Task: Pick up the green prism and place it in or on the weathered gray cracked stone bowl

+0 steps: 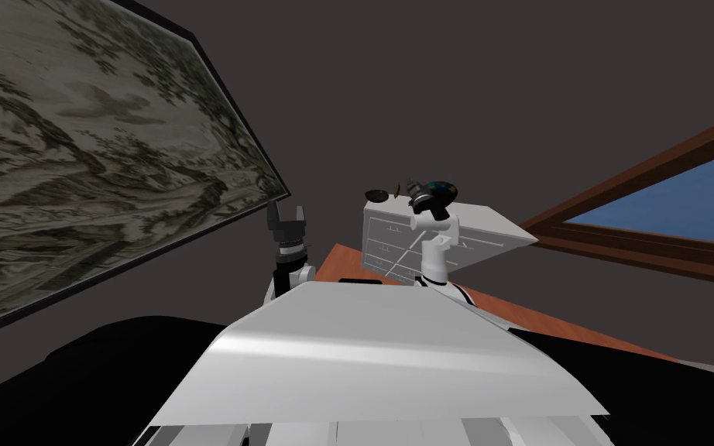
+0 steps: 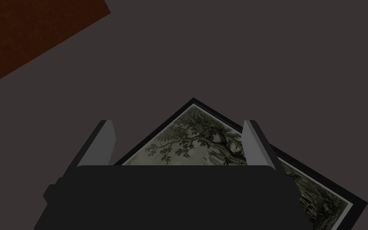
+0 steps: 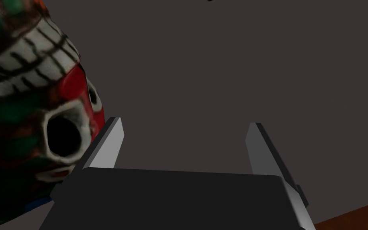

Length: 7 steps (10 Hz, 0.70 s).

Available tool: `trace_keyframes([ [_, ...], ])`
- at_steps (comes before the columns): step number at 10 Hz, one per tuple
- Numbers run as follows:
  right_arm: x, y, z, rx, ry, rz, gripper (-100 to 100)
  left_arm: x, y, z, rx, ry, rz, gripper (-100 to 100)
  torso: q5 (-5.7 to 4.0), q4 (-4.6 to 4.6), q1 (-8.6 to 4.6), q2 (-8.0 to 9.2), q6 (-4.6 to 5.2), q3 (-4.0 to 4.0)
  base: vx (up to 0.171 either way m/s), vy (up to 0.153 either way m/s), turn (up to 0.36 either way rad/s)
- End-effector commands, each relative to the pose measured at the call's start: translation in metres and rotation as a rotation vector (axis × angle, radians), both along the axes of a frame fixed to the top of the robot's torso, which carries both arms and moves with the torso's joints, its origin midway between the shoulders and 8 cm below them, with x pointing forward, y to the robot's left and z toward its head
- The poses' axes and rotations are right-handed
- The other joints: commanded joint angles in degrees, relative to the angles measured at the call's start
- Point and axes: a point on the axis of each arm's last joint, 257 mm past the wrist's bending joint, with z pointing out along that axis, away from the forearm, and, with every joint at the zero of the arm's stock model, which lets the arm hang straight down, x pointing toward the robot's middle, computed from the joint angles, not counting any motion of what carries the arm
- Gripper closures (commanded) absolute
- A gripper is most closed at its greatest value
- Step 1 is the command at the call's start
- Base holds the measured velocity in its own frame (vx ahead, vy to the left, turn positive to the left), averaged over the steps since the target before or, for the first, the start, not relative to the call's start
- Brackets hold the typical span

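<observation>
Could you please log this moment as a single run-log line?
right gripper: open, beside painted skull atop white cabinet | left gripper: open, raised | dark bowl: on cabinet top | nothing held

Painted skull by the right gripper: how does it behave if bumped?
The painted skull looks rounded, so it may rock or roll if the right gripper nudges it. Its hollow eye socket hints at a shell: likely light, maybe brittle.
</observation>
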Motion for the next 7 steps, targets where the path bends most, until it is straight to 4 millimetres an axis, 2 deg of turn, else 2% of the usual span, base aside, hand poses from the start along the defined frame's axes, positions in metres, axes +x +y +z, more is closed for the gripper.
trace_keyframes([
  [1, 0.001, -0.002, -0.005, 0.004, 0.024, -0.006, -100, 0.000, 0.000, 0.000, 0.000, 0.000, 0.000, 0, 0.00, 0.00, 0.00, 0.00, 0.00, 0.00, 0.000, 0.000, 0.000],
  [2, 0.010, -0.001, 0.001, -0.032, 0.045, -0.021, -100, 0.000, 0.000, 0.000, 0.000, 0.000, 0.000, 0, -0.01, 0.01, -0.05, 0.05, 0.00, 0.03, 0.015, 0.024, -0.056],
  [4, 0.011, -0.002, -0.007, -0.023, 0.084, -0.028, -100, 0.000, 0.000, 0.000, 0.000, 0.000, 0.000, 0, 0.01, 0.00, 0.04, -0.02, 0.00, -0.01, 0.017, 0.023, -0.016],
  [5, 0.019, -0.001, -0.001, -0.058, 0.105, -0.039, -100, 0.000, 0.000, 0.000, 0.000, 0.000, 0.000, 0, 0.00, 0.00, 0.00, 0.00, 0.00, 0.00, 0.022, 0.026, -0.056],
  [7, 0.020, -0.002, -0.009, -0.049, 0.145, -0.046, -100, 0.000, 0.000, 0.000, 0.000, 0.000, 0.000, 0, 0.01, -0.01, 0.04, -0.04, 0.00, -0.02, 0.019, 0.021, -0.016],
])
